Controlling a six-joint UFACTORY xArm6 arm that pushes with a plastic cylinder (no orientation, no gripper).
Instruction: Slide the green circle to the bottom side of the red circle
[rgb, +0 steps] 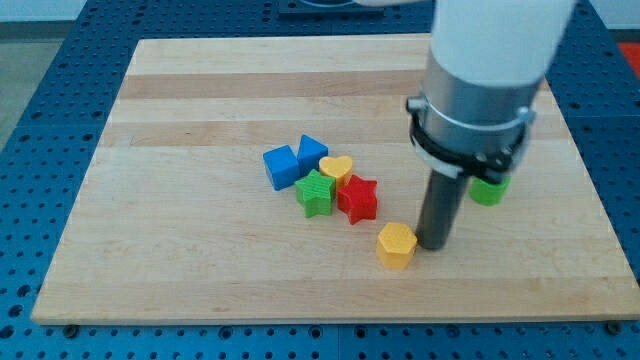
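Note:
The green circle (489, 190) lies at the view's right, partly hidden behind the arm's grey collar. No red circle shows; the arm may hide it. My tip (435, 246) rests on the board just right of the yellow hexagon (396, 245), close to it or touching it, and below-left of the green circle.
A cluster lies left of my tip: a blue cube (281, 165), a second blue block (312, 152), a yellow heart (336, 167), a green star (315, 192) and a red star (357, 197). The wooden board (180, 120) sits on a blue perforated table.

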